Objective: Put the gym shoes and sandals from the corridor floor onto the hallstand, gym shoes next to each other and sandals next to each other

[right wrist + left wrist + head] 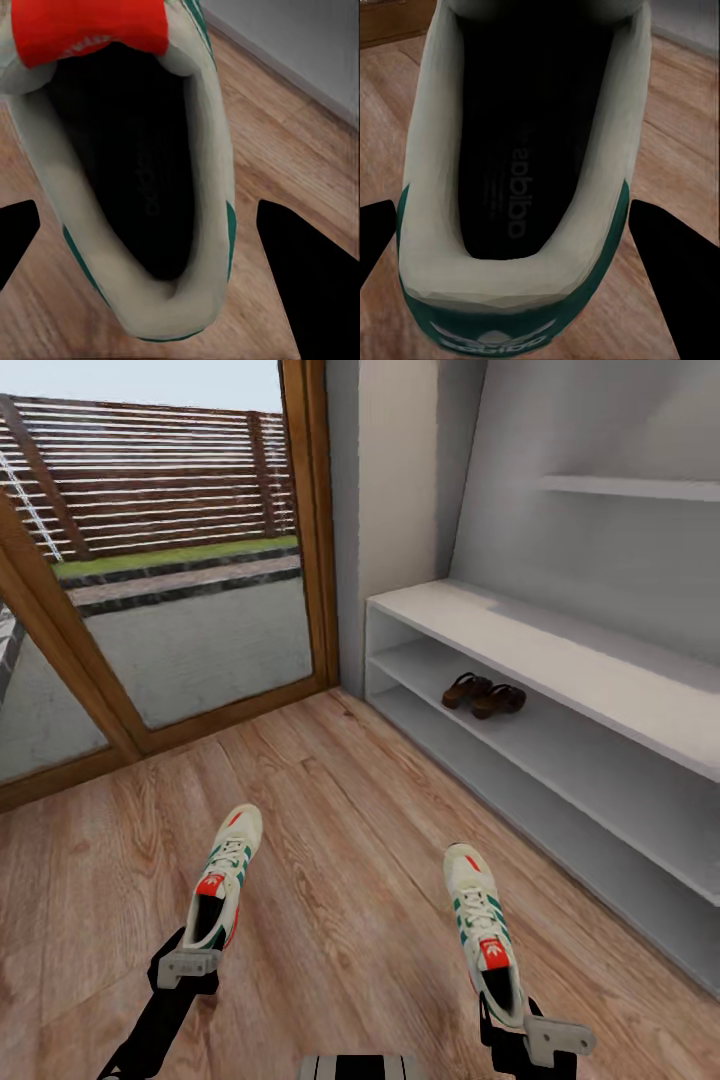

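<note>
Two gym shoes, white w/ green side stripes & red-orange tongue labels: left shoe (222, 882) and right shoe (482, 926), toes pointing away from the robot, well apart, both over the corridor floor (340, 840) (light wood-grain planks). Can't tell from the head view if the soles touch the floor. Left gripper (188, 966) sits at the left shoe's heel, right gripper (535, 1038) at the right shoe's heel; both arms reach fwd from the bottom of the frame. In the wrist views each shoe opening lies between the dark fingers (669, 259) (304, 262), one either side of the heel, jaws spread w/ a visible gap to the shoe walls only at the right shoe, so whether they clamp the shoes I can't tell. The two sandals (485, 695), dark brown, sit side by side on a tier of the hallstand (560, 650), white-grey, to the right. Glass door w/ wood frame (310, 540) ahead-left, fence & lawn outside.
</note>
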